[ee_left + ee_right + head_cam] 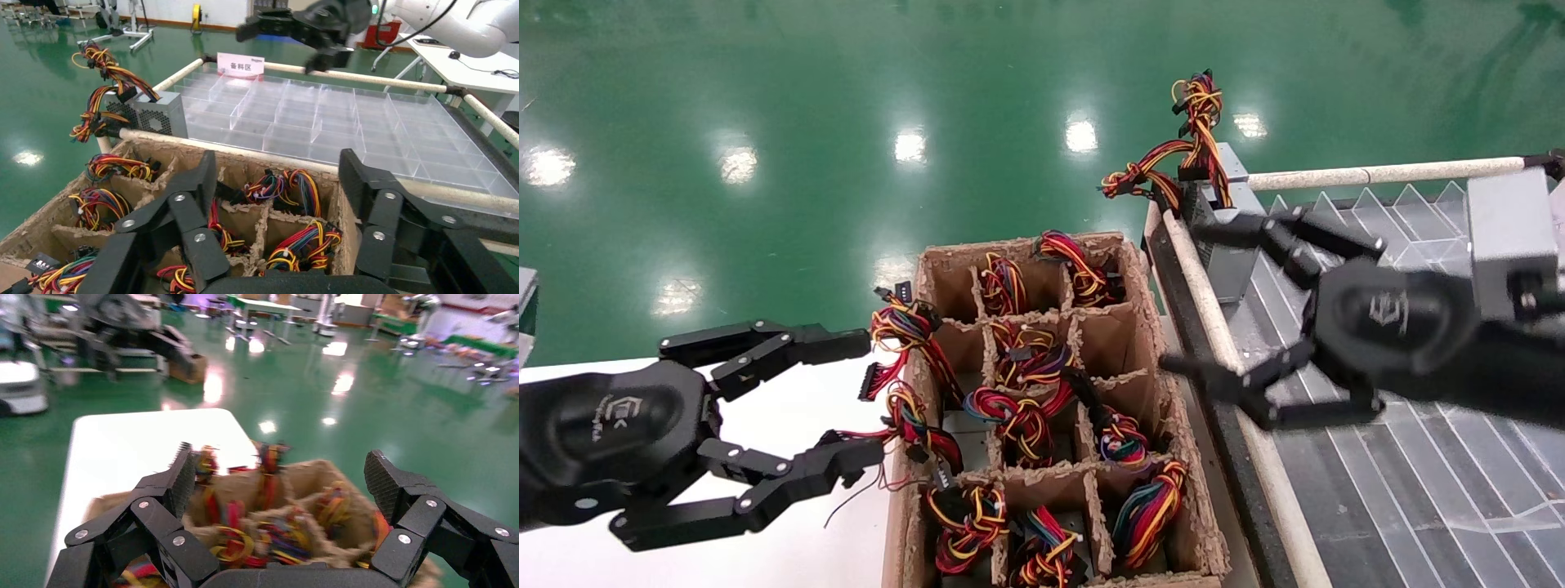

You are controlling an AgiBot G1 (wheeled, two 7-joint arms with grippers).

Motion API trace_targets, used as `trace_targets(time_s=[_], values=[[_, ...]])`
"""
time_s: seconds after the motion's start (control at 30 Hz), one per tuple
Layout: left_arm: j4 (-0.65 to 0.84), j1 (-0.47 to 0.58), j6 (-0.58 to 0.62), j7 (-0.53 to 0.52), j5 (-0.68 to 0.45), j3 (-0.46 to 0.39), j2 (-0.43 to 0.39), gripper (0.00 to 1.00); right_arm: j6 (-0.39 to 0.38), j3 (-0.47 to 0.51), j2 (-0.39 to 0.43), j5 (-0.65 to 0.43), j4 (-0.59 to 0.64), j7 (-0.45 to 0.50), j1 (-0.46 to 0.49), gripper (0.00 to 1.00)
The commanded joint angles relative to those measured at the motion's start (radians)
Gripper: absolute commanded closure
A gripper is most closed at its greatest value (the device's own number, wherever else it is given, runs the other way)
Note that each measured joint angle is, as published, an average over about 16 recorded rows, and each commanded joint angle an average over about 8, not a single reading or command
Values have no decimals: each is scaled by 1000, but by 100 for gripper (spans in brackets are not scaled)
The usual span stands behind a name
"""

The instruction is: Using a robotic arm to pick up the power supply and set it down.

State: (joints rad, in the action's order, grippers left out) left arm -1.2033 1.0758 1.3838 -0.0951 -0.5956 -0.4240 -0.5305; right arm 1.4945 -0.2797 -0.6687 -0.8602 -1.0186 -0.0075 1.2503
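The right gripper (1214, 302) hangs with its black fingers spread wide and holding nothing, over the near-left edge of the clear divided tray (1401, 457). Its upper finger reaches toward the power supply (1218, 245) and seems to lie just beside or against the box's top; whether they touch cannot be told. Its lower finger juts out over the pale padded rail (1214, 302) between tray and carton. Behind the fingers sits the rounded black palm with a white logo, then a boxy silver-grey wrist block.

The power supply stands at the far-left corner of the tray, just inside the rail. It is a small grey metal box; the left wrist view shows one perforated, vented face (147, 116). From its top rises a bundle of red, yellow, orange and black wires (1189, 139) ending in black connectors, some strands drooping out to the left over the green floor (846, 98).

Left of the rail lies a brown cardboard carton (1173, 425) split into cells, most stuffed with similar coloured wire bundles.

The left gripper (866, 400) hovers at the carton's left side above a white table (789, 523), its fingers also wide apart and empty, near loose wires spilling over the carton's left wall
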Motion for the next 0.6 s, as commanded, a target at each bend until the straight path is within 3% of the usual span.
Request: trace_targets(time_s=[0.03,0.37,0.6], values=[[0,0,0,0,0,0,0,0,0,0,10,22,-46,34,-30,0],[0,0,0,0,0,0,0,0,1,0,55,124,-254,185,-168,0],[0,0,0,0,0,0,0,0,2,1,66,151,-303,212,-202,0]])
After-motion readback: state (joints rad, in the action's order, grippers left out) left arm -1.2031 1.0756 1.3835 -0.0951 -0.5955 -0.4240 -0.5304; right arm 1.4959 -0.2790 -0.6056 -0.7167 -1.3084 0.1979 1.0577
